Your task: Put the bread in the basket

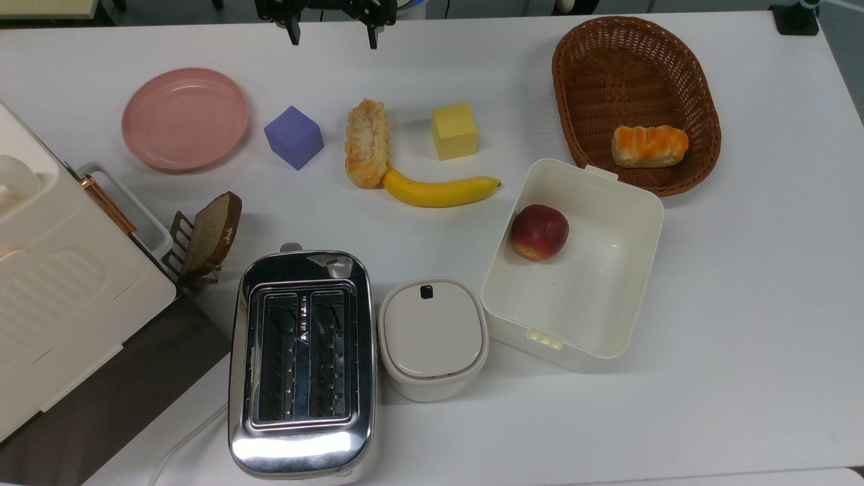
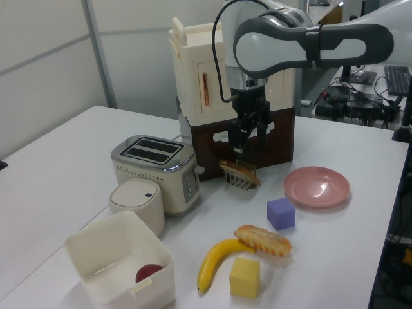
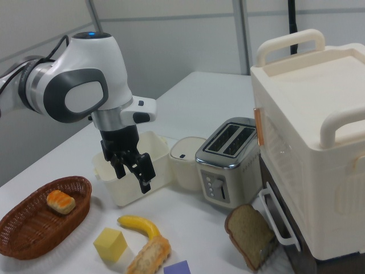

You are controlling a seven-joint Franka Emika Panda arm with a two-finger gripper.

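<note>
The bread point(image 1: 367, 143) is a long roll lying pale side up on the white table, between a purple cube and a yellow cube, its near end touching a banana. It also appears as the bread point(image 2: 262, 239) and the bread point(image 3: 149, 256). The basket point(image 1: 601, 81), brown wicker, sits at the top view's upper right and holds a stubby orange-topped bun point(image 1: 649, 146); the basket point(image 3: 28, 225) is at the right view's lower left. My gripper point(image 1: 331, 34) hangs open and empty above the table's far edge, well behind the bread; it appears again as the gripper point(image 2: 248, 145) and the gripper point(image 3: 133, 178).
A banana point(image 1: 439, 191), yellow cube point(image 1: 454, 131), purple cube point(image 1: 293, 137) and pink plate point(image 1: 184, 117) surround the bread. A white box point(image 1: 607, 270) holding an apple point(image 1: 538, 232) stands in front of the basket. Toaster point(image 1: 302, 364), lidded pot point(image 1: 433, 337), toast slice in a rack point(image 1: 212, 233) and a cream appliance point(image 1: 61, 290) fill the front left.
</note>
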